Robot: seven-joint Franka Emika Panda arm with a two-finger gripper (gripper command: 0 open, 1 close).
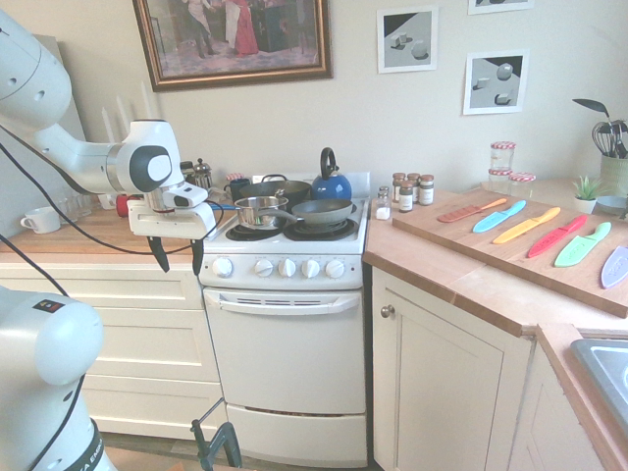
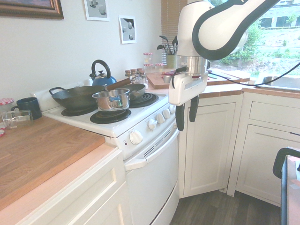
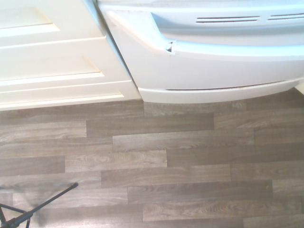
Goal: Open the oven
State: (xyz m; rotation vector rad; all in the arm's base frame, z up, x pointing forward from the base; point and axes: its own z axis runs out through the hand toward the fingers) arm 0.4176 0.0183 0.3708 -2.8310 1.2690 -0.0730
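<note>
We see the white freestanding oven [image 1: 287, 358] between cream drawers [image 1: 132, 358] and a cream cabinet [image 1: 446, 378], its wide door closed. Our black-fingered white gripper [image 1: 176, 263] hangs before it, fingertips apart. On the stovetop sit a shiny steel saucepan [image 1: 261, 212], a blue kettle [image 1: 332, 186] and dark pans [image 2: 75, 98], contents unclear.

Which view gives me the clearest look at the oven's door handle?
The first exterior view: it shows the whole door handle face-on, end to end. The second exterior view shows it obliquely from one side; the wrist view shows it close, but its far end runs out of frame.
</note>
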